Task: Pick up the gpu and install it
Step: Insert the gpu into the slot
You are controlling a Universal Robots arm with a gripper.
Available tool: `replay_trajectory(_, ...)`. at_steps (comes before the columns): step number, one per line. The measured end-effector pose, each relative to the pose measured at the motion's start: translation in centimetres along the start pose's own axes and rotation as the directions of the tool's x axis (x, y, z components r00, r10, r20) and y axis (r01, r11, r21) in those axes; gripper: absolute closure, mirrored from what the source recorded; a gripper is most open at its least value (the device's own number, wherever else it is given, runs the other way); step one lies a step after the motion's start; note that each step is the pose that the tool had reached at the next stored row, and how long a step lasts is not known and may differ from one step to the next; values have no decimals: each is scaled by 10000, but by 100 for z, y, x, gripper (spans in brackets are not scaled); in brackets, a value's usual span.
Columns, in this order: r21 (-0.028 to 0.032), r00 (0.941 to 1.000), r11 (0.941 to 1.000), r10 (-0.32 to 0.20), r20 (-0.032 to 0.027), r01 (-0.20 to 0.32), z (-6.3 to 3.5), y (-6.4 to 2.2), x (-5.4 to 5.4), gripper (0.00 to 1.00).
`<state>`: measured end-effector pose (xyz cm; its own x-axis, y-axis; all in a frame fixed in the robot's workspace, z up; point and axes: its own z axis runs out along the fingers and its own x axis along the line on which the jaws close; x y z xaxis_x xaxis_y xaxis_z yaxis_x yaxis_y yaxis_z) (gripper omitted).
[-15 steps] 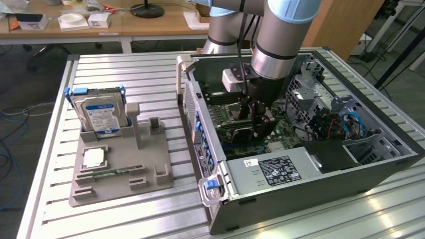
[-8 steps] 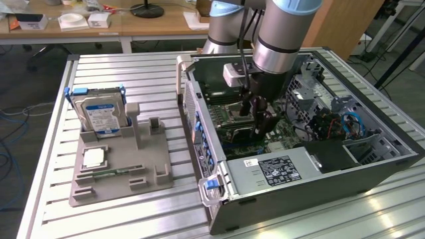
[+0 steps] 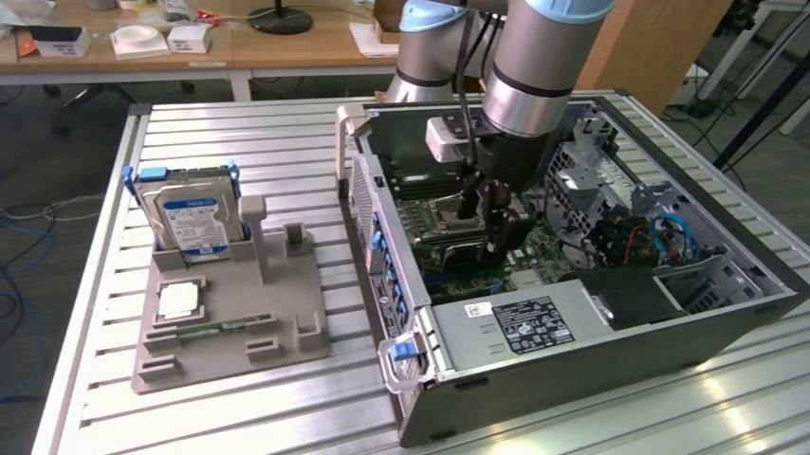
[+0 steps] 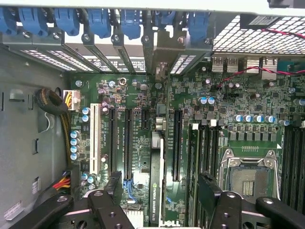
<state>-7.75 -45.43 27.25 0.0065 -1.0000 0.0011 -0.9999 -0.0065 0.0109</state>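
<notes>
The gpu [image 4: 156,181] is a thin dark card seen edge-on, with a label strip along its top. It stands upright on the green motherboard [image 4: 238,95] among the long black slots. Its silver bracket end [image 4: 159,121] points at the case's rear slot covers. My gripper [image 4: 159,195] hangs straight over the card, and its black fingers [image 4: 114,188] stand on either side with a visible gap to the card. In the exterior view the gripper [image 3: 491,223] reaches down inside the open computer case [image 3: 608,332], over the gpu [image 3: 496,251].
A grey holder [image 3: 228,322] on the slatted table, at the exterior view's left, carries the silver hard drive [image 3: 190,213] and a small green memory stick [image 3: 215,329]. Inside the case are the power supply [image 3: 525,322], drive cages and cables. The processor socket [image 4: 248,176] lies beside the gripper.
</notes>
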Motion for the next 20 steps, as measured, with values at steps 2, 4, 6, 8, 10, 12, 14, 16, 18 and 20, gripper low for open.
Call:
replay_trajectory(2,0,10000,10000,0,1,0,0,0,0,26)
replay_trajectory(4,-1,10000,10000,0,0,0,0,0,0,26)
replay_trajectory(6,-1,10000,10000,0,0,0,0,0,0,26)
replay_trajectory(8,0,10000,10000,0,0,0,0,0,0,27)
replay_trajectory(10,0,10000,10000,1,0,-1,0,0,0,27)
replay_trajectory(12,0,10000,10000,1,0,-1,0,0,0,40)
replay_trajectory(14,0,10000,10000,0,-1,0,0,0,0,45)
replay_trajectory(16,0,10000,10000,1,0,-1,0,0,0,57)
replay_trajectory(18,0,10000,10000,0,0,0,0,0,0,63)
replay_trajectory(20,0,10000,10000,0,0,0,0,0,0,75)
